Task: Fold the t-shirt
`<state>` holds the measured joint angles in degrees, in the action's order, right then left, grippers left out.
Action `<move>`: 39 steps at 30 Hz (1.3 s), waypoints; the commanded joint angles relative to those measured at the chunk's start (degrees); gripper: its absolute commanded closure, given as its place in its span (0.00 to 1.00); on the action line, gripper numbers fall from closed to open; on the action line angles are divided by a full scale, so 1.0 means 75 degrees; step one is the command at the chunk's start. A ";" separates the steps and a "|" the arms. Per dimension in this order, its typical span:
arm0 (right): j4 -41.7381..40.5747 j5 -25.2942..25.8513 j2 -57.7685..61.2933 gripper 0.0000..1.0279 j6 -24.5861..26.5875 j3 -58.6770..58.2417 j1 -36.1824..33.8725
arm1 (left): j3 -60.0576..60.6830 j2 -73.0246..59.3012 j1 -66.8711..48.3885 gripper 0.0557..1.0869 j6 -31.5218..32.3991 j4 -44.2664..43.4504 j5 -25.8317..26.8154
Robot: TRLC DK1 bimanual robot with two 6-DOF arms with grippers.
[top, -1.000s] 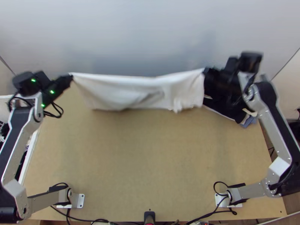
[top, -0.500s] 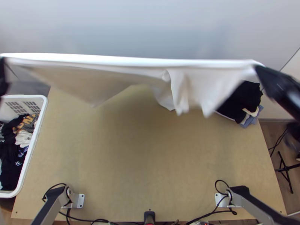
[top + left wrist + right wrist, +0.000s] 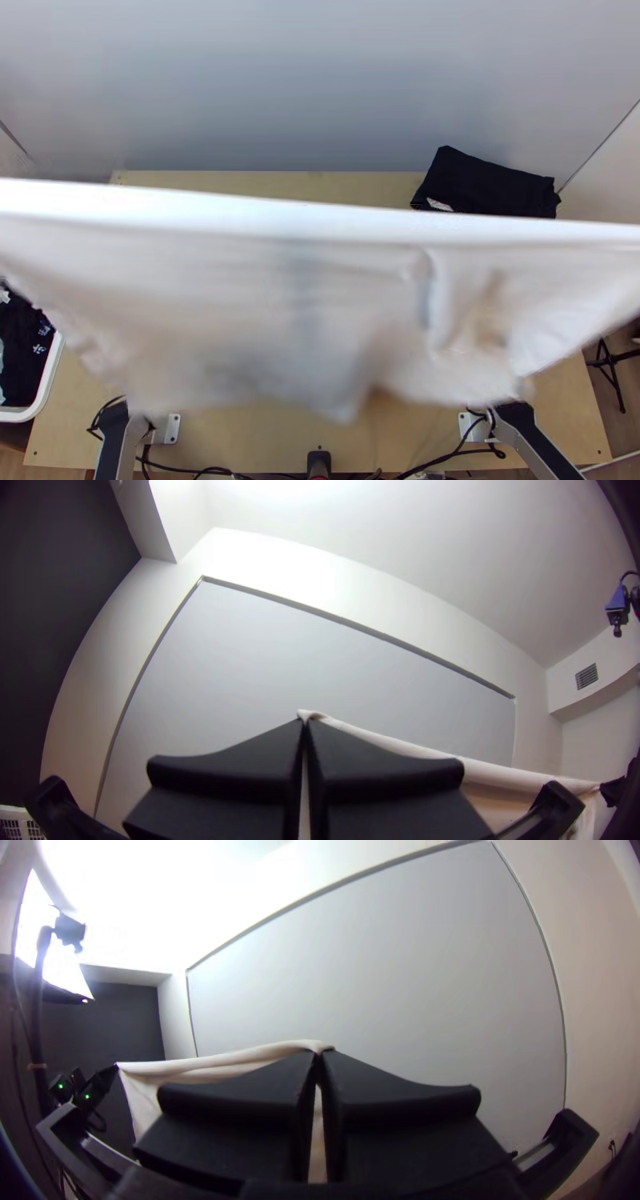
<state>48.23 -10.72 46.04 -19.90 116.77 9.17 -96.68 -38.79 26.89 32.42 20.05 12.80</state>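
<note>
White t-shirt swept nearer arm bases | left claw, right claw: closed on its edge

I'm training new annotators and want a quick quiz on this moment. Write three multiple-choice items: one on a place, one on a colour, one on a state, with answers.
1. Where on the table is the black cloth in the top view?
A) Near left corner
B) Far right part
C) Middle of the near edge

2. What colour is the t-shirt?
A) White
B) Red
C) Green

3. How do the left gripper and right gripper hold it?
A) Bunched into a ball
B) Pressed flat on the table
C) Stretched between them

Answers:
1 B: it lies beyond the t-shirt, toward the far right corner.
2 A: its taut upper edge looks plain white.
3 C: each wrist view shows cloth pinched at the fingertips and running toward the other arm.
</note>
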 commanded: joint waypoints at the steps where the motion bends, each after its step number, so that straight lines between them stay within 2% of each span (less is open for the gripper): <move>1: -0.0676 0.0621 0.0037 0.97 -0.0159 0.1059 0.0418 | -0.0281 0.0496 -0.0047 0.97 0.0153 -0.0178 -0.0394; 4: -0.0864 0.0621 0.0459 0.97 -0.0229 0.1856 0.0465 | -0.0433 0.0414 -0.0082 0.97 0.0282 -0.0260 -0.0616; 8: -0.1204 0.0621 0.1045 0.97 -0.0569 0.1892 0.0828 | -0.0620 -0.0055 -0.0106 0.97 0.0481 -0.0096 -0.0640; 12: -0.1005 0.0691 0.1607 0.97 -0.0499 0.1048 0.1145 | 0.0012 -0.0606 -0.0563 0.97 0.0716 0.0396 -0.0429; 16: -0.1169 0.0691 0.2217 0.97 -0.0452 0.0169 0.1086 | 0.0715 -0.1286 -0.1043 0.97 0.0786 0.0725 -0.0124; 18: -0.1297 0.0679 0.2603 0.97 -0.0640 0.0087 0.0840 | 0.0774 -0.1778 -0.1254 0.97 0.0739 0.0982 -0.0007; 21: -0.1614 0.0457 0.3271 0.97 -0.1155 0.0087 0.0289 | 0.0704 -0.2528 -0.1242 0.97 0.0681 0.1170 0.0145; 25: -0.1919 -0.0739 0.4361 0.97 -0.2573 0.0485 -0.1023 | 0.0247 -0.3512 -0.1207 0.97 0.0575 0.1486 0.0204; 28: -0.1919 -0.1125 0.5053 0.97 -0.3171 0.1247 -0.1433 | -0.0492 -0.4157 -0.1207 0.97 0.0610 0.1873 0.0204; 33: -0.2212 -0.1360 0.4724 0.97 -0.2983 0.1821 -0.1609 | -0.1734 -0.4168 -0.1231 0.97 0.0727 0.1955 0.0204; 37: -0.2692 -0.1477 0.3787 0.97 -0.2597 0.1927 -0.1644 | -0.2179 -0.3559 -0.1148 0.97 0.0974 0.1240 0.0157; 39: -0.2880 -0.1535 0.3365 0.97 -0.2503 0.2091 -0.1668 | -0.2765 -0.3430 -0.1113 0.97 0.0985 0.1240 -0.0019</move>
<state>30.79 -20.08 77.56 -40.23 128.97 -1.43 -108.05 -66.61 17.89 38.50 31.77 14.31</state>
